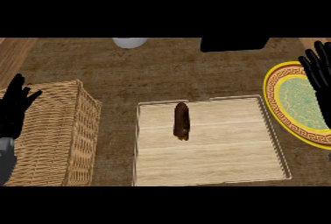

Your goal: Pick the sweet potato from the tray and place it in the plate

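Head view, sweet potato (181,121) on tray (213,166), fingers (318,70) apart

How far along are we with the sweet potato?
Nothing done yet: the sweet potato lies on the tray. Nothing is in hand: left hand over the wicker basket and right hand over the plate are open. Pick and place remain.
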Robot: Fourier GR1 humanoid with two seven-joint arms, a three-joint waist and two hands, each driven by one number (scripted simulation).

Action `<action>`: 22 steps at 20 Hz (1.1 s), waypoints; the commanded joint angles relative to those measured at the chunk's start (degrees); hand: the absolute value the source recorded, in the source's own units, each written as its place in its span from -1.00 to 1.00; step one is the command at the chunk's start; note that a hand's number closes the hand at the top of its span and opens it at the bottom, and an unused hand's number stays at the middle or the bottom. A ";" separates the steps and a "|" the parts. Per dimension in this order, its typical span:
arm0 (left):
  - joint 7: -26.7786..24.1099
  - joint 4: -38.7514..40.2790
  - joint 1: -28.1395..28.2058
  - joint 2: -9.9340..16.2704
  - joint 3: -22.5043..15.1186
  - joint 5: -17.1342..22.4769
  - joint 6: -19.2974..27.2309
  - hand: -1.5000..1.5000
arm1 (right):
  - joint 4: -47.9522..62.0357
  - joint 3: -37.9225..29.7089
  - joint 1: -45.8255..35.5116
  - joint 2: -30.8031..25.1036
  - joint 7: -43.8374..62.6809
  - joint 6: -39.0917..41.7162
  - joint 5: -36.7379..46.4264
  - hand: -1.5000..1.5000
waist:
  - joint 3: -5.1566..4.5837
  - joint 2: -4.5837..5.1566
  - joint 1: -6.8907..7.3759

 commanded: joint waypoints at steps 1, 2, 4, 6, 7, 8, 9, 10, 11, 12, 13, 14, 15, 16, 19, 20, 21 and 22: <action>1.48 -0.75 -1.54 -0.98 -2.69 -1.56 -0.70 0.00 | -1.03 2.35 -2.48 1.04 2.00 -4.92 5.49 1.00 | -2.57 0.49 1.73; 1.79 -0.86 -1.17 -3.53 -5.28 -2.26 -0.30 0.00 | -2.86 4.44 -6.40 -1.14 5.60 -7.39 9.73 1.00 | -2.72 0.51 1.99; 1.50 -2.13 1.39 -6.49 -8.52 -0.87 -3.86 0.00 | -1.74 7.21 -10.53 -5.86 10.26 -8.74 17.14 1.00 | -3.15 0.68 4.03; 1.16 -1.31 1.53 -7.74 -10.51 -0.79 -6.21 0.00 | -2.05 9.96 -14.81 -9.27 14.30 -8.55 22.45 1.00 | -3.84 1.21 5.13; 0.10 -1.83 -0.25 -5.30 -7.78 -1.41 -4.86 0.00 | -0.52 10.08 -9.96 -19.52 11.70 -3.74 30.00 1.00 | -6.65 1.41 1.71; 0.77 -1.80 1.42 -7.77 -9.51 -0.24 -6.11 0.00 | -0.10 8.01 -11.78 -18.75 14.70 -10.00 33.39 1.00 | -4.74 1.07 1.16; 0.57 -2.52 2.25 -9.32 -10.42 0.19 -6.50 0.00 | 0.09 7.74 -12.89 -16.93 16.38 -14.14 35.81 1.00 | -3.99 1.06 1.87; 0.69 -3.36 2.99 -10.17 -11.32 0.34 -7.04 0.00 | -0.42 9.14 -13.15 -15.11 17.90 -16.83 38.36 -1.00 | -3.60 0.90 2.58; 0.25 -2.92 3.07 -10.82 -11.97 0.16 -7.54 0.00 | -0.95 10.34 -14.77 -13.31 19.70 -18.87 40.28 -1.00 | -3.39 1.12 2.96; 0.18 -2.86 3.96 -12.28 -12.88 -0.09 -6.98 0.00 | -1.62 12.14 -14.40 -11.89 20.51 -20.08 42.33 -1.00 | -3.21 1.07 2.76; 0.65 -3.64 3.76 -12.30 -12.60 0.86 -7.68 0.00 | -2.53 14.91 -13.86 -8.47 22.10 -22.67 44.76 -1.00 | -3.07 0.91 3.22; -0.49 -3.96 5.14 -13.04 -13.27 0.41 -7.68 0.00 | -3.57 16.05 -14.42 -8.57 23.72 -22.30 46.39 -1.00 | -2.96 0.57 2.97; -0.92 -4.41 5.90 -13.73 -14.35 -0.28 -7.54 0.00 | -3.43 17.76 -15.46 -7.00 25.89 -22.65 47.99 -1.00 | -2.93 0.59 3.51; 0.56 -3.92 4.18 -14.17 -14.04 0.04 -6.85 0.00 | -3.59 20.12 -17.58 -6.36 28.12 -21.88 50.35 -1.00 | -2.97 0.72 3.62; -0.72 -4.52 6.43 -15.07 -14.95 -0.62 -6.92 0.00 | -4.28 24.22 -18.49 -5.49 34.42 -19.51 55.26 -1.00 | -2.91 0.36 3.07; 0.08 -3.67 6.49 -13.94 -14.24 -0.91 -6.64 0.00 | -6.43 25.86 -20.07 -5.57 38.76 -16.26 55.93 -1.00 | -2.93 0.12 2.55; -0.83 -3.08 6.36 -13.38 -14.04 -0.46 -8.33 0.00 | -4.21 27.25 -21.42 -5.43 41.22 -14.09 57.44 -1.00 | -2.99 0.42 2.97; -0.57 -4.59 7.19 -13.69 -13.84 0.11 -7.92 0.00 | -4.68 29.49 -21.85 -5.62 44.74 -10.38 57.99 -1.00 | -3.12 0.04 3.44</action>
